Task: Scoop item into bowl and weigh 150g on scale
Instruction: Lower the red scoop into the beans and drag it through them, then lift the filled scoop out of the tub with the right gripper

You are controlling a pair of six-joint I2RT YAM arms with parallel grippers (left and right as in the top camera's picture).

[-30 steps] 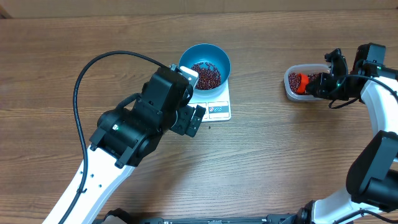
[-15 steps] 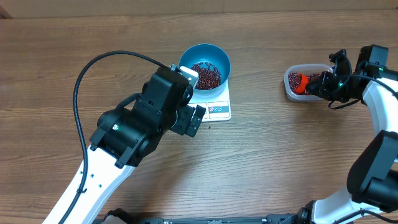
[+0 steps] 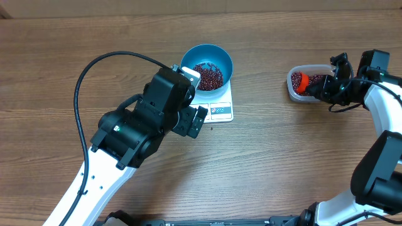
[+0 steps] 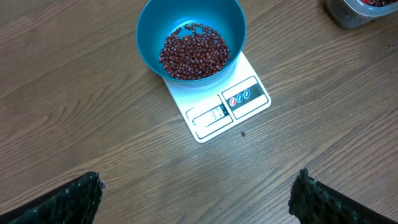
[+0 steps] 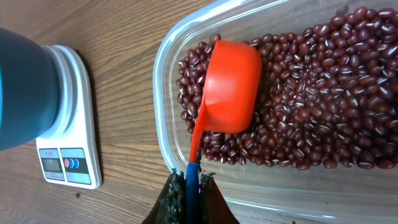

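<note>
Beans are lying just ahead of the right hand, which is pinching the scoop by its thin handle, so a heaped load twisting it is risking a spill short of the bowl.

I can't read any text from here. The scale carries a small display, but its digits are too blurred for me to make out. Beside it sits a label panel with small red and blue round symbols and no legible lettering.
</note>
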